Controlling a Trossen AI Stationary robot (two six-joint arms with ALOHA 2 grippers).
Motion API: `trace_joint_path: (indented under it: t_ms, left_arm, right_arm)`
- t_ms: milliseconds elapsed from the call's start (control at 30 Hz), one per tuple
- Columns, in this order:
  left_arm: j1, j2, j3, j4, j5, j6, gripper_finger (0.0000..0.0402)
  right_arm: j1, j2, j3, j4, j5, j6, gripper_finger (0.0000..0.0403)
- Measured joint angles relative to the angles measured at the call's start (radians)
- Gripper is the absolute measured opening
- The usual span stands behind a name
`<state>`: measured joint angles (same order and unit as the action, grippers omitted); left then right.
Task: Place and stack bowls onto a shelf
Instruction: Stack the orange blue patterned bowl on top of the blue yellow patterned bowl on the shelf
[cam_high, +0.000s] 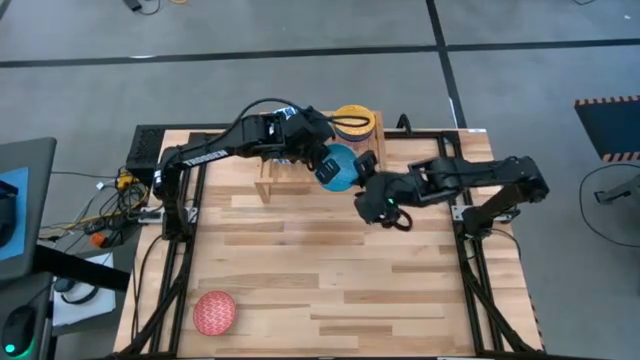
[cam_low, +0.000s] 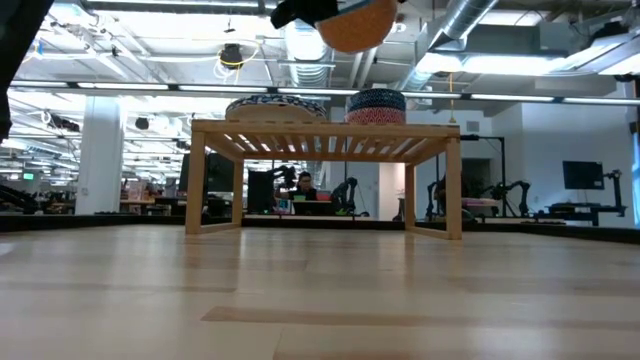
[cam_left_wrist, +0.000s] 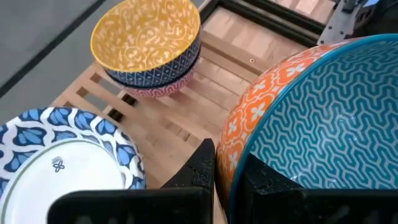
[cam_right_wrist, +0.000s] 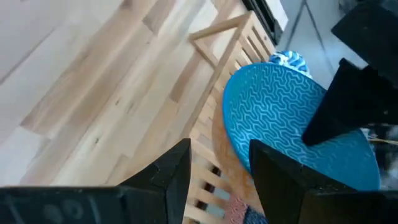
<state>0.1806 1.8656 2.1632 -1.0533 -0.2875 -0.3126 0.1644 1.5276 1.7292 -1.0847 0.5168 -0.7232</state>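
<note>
Pinching the light blue bowl (cam_high: 338, 167) by its rim, the left tool (cam_high: 322, 160) hangs above the shelf (cam_high: 280, 178); the right tool (cam_high: 372, 200) stands spread.

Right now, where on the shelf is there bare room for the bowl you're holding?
Bare slats lie between the blue-rimmed plate and the yellow-topped bowl stack. Both shelf ends are taken. The left hand holds the light blue bowl above it.

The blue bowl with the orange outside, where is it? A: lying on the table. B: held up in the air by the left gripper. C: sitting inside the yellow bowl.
B: the left gripper is shut on the rim of the blue bowl, holding it above the shelf.
</note>
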Motion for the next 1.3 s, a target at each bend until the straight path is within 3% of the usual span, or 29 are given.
trace_joint_path:
  t_ms: [133,400,533,767,967,1300]
  left_arm:
    - [0.011,0.000,0.000,-0.033,0.024,0.003,0.0004]
    - [0.069,0.004,-0.001,-0.100,0.339,0.191,0.0004]
    - [0.087,0.005,-0.002,-0.102,0.406,0.224,0.0005]
    - [0.089,0.005,-0.002,-0.103,0.449,0.283,0.0005]
    - [0.095,0.005,-0.002,-0.107,0.489,0.313,0.0011]
    - [0.093,0.005,-0.002,-0.146,0.510,0.266,0.0013]
  right_arm:
    - [-0.030,0.019,-0.001,0.020,-0.034,-0.074,0.0187]
    - [-0.033,0.016,0.001,0.032,-0.176,-0.188,0.0163]
    - [-0.041,0.015,0.002,0.046,-0.180,-0.197,0.0151]
    - [-0.080,0.014,0.003,0.047,-0.197,-0.172,0.0128]
    - [-0.082,0.014,0.002,0.054,-0.274,-0.138,0.0102]
    - [-0.080,0.015,0.000,0.061,-0.287,-0.126,0.0097]
